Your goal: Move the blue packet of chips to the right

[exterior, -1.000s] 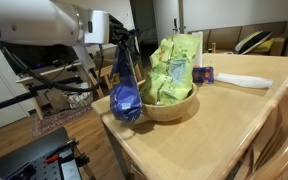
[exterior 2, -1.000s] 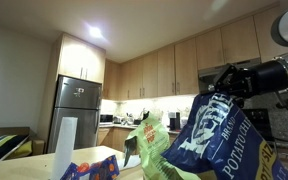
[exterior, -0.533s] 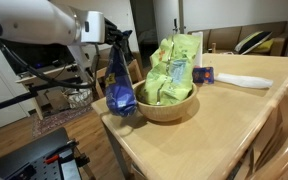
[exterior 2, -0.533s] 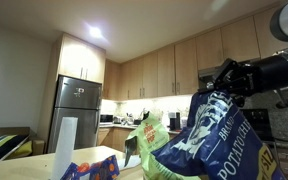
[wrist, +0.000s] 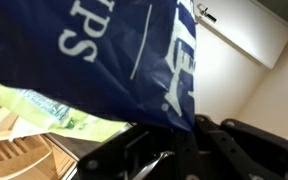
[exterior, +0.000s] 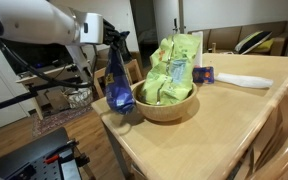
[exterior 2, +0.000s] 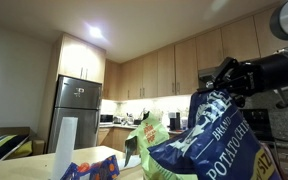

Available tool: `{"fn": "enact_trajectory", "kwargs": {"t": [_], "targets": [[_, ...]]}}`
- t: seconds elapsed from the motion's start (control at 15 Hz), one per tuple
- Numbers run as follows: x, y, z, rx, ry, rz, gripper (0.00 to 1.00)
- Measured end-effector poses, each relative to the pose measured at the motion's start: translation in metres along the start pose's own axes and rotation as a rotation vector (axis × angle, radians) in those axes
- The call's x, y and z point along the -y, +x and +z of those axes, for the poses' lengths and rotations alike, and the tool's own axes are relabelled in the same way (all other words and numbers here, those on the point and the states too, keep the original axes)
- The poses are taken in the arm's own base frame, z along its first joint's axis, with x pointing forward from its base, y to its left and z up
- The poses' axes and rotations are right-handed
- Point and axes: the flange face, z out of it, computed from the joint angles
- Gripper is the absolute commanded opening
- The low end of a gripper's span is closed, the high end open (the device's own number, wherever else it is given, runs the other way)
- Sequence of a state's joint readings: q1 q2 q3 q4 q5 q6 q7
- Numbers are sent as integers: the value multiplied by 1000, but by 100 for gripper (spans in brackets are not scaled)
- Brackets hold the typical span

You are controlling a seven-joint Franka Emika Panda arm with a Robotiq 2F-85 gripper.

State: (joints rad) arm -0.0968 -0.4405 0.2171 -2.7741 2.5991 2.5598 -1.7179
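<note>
So the fingers (exterior: 115,42) are clenched right on the top seam of the blue packet of chips (exterior: 119,85). In the wrist view you can see the crimped edge of the bag (wrist: 104,40) pinched between them. The bag hangs straight down from that pinch, upright and a bit crumpled, just beside the rim of the wooden bowl (exterior: 174,106), at the corner of the tabletop (exterior: 219,135). I can't tell whether its bottom is touching the wood or hanging just above it.

The bowl is stuffed with a light green packet (exterior: 174,65). Behind it there's a smaller flat blue packet with a red end (exterior: 204,74), which isn't the one we want. In an exterior view the big bag (exterior 2: 214,135) fills the lower right of the frame, with the fingers (exterior 2: 227,80) at its top.

My take is that this is the carry step. Don't loosen the grip, because a seam pinch on a slippery foil bag is all that's holding it. If the way across passes the bowl, I'd get the dangling bottom above the rim and the green packet first. Then I'd slide sideways slowly so the bag doesn't swing. I'd lower it until the bottom sits on the tabletop well in from the edge, and only then let go.
</note>
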Motion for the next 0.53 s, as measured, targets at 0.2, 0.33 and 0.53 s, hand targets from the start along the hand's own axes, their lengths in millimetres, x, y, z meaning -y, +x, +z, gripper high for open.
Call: {"fn": "enact_trajectory", "kwargs": {"t": [0.2,0.33,0.53], "targets": [[-2,3,-1,-9,-5,3,0],[-3,2,-1,-7,-5,5,1],[-2,0,0,0,-4,7,1]]}}
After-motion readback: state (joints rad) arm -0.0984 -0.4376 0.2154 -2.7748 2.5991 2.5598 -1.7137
